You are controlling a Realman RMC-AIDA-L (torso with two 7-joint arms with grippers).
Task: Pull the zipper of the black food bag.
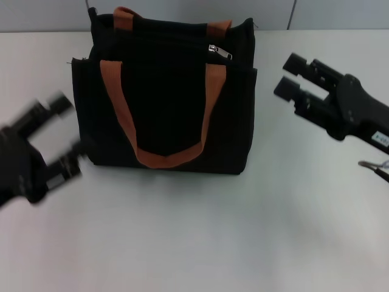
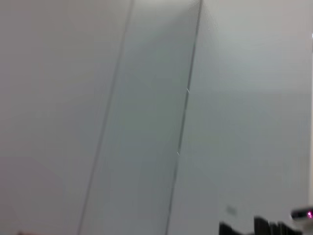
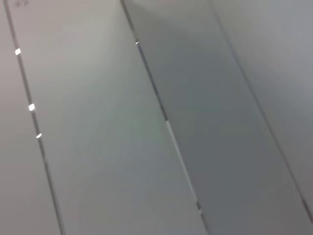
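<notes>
**Zipper pull untouched, both claws hanging off to the sides of the bag**

Head view first: the black food bag [image 1: 164, 103] stands upright on the white table [image 1: 200, 237], towards the far edge, its orange-brown handles [image 1: 161, 155] draped down the front. The zipper [image 1: 220, 52] is a little silver tab at the right end of the zip line across the upper part. The left claw [image 1: 61, 137] sits just beside the bag's lower left corner, fingers spread, holding nothing. The right claw [image 1: 290, 74] hovers off the bag's right side, also spread wide and empty, roughly level with the tab.

Left wrist view: basically just pale panels with seams, plus a dark bit of hardware at one edge. No bag in it.

Right wrist view: same deal, pale panels and seams, nothing useful.

My guess on handling: soft fabric that'll sag or slide when tugged, so one claw probably should steady the bag. The tab is tiny, thin and slick, so pinch it flat and pull along the zip line, not upward.
</notes>
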